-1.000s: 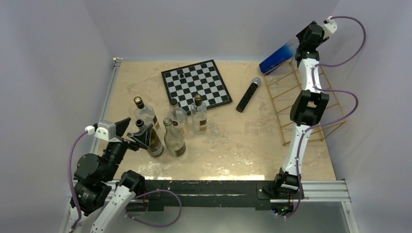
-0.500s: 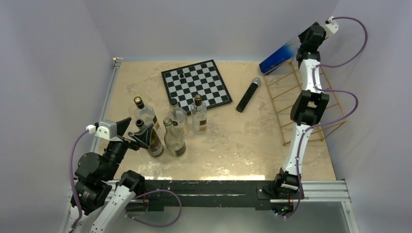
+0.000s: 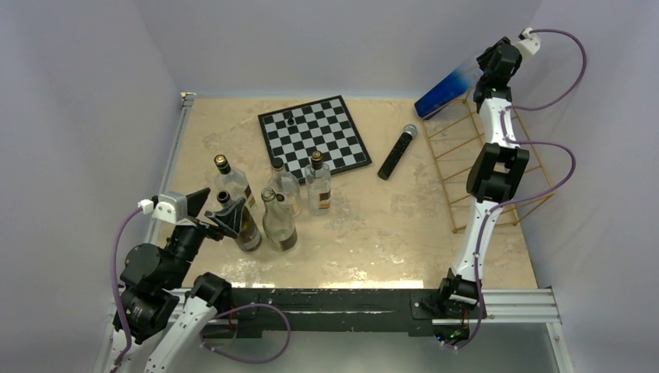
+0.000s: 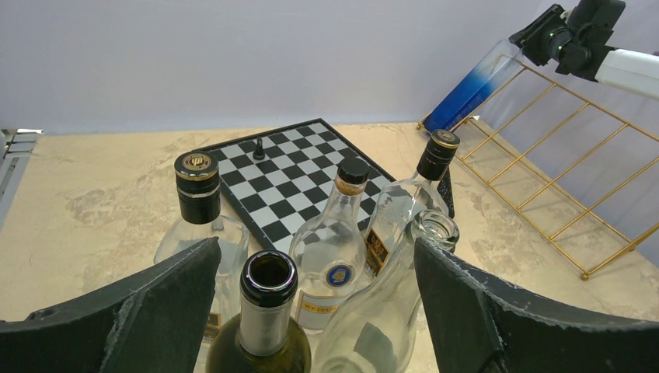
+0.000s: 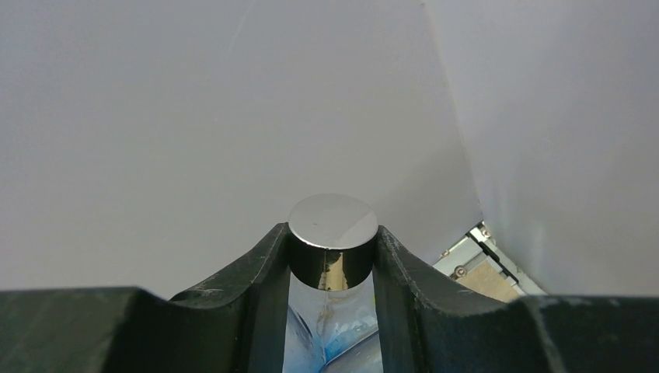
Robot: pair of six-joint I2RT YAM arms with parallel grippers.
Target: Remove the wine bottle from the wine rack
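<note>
The wine bottle is tall, clear at the neck and blue at the base. It slants over the far end of the gold wire wine rack at the right of the table, base toward the left. My right gripper is shut on its neck just under the shiny cap; both fingers press its sides. The bottle also shows in the left wrist view, with the rack below it. My left gripper is open at the near left, its jaws on either side of a dark green bottle neck.
Several upright bottles stand in a cluster at the near left. A chessboard with one dark piece lies at the back. A black microphone lies between board and rack. Walls close in behind and to the right.
My right gripper and the bottle's neck have shifted slightly up and to the right. The left arm has not moved.
</note>
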